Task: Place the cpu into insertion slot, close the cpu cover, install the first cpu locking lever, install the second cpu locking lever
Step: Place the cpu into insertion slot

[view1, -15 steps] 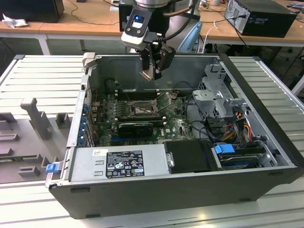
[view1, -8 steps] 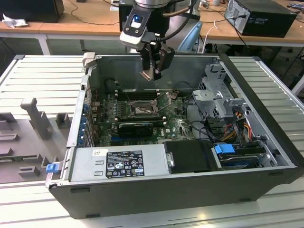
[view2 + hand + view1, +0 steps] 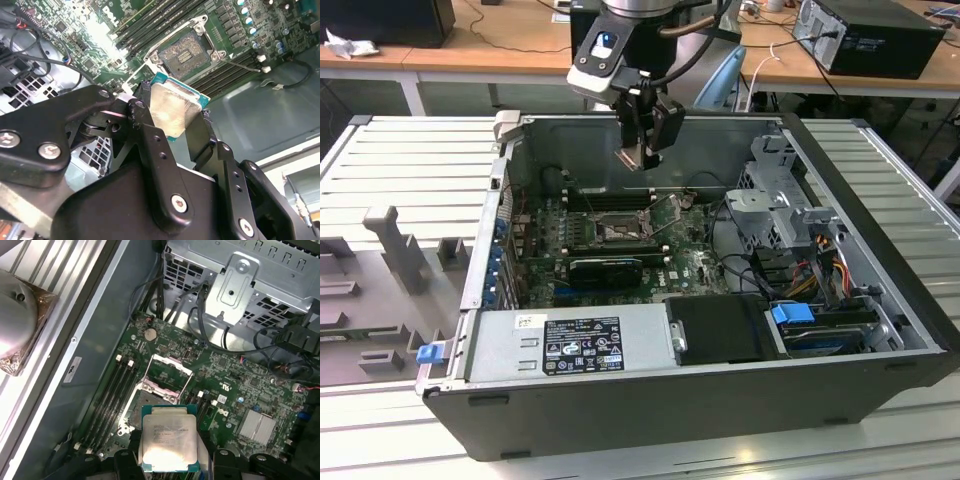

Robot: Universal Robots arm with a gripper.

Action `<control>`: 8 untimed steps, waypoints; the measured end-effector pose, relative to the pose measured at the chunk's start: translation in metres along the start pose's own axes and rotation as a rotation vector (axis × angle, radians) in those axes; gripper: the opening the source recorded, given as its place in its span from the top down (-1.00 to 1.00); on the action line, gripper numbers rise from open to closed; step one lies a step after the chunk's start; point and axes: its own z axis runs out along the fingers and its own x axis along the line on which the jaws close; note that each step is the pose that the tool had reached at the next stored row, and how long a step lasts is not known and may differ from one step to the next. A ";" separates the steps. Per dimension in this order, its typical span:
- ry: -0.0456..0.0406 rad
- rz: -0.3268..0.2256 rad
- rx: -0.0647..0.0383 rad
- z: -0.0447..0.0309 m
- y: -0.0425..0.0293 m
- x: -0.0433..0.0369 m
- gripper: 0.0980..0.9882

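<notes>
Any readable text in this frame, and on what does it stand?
None reads clearly.
Label on the power supply: too small to read.
cpu: faint print, unreadable.
Sticker on the case wall: blurred.
White logo on the green board: partly lost in glare.

Pale silver-grey square metal-faced cpu (image 3: 167, 437) has a teal edge; the silver-rimmed square insertion slot (image 3: 187, 54) is dark-centred, amid green circuit board (image 3: 235, 385).

Silver cpu (image 3: 167, 437) above open insertion slot (image 3: 186, 54)
</notes>
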 end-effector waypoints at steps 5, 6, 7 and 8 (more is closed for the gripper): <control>-0.0047 0.053 -0.001 0.0008 -0.0001 0.0000 0.05; -0.0069 0.078 -0.001 0.0011 -0.0001 0.0000 0.05; -0.0092 0.103 -0.002 0.0014 -0.0001 0.0000 0.05; -0.0111 0.125 -0.002 0.0016 -0.0001 0.0000 0.05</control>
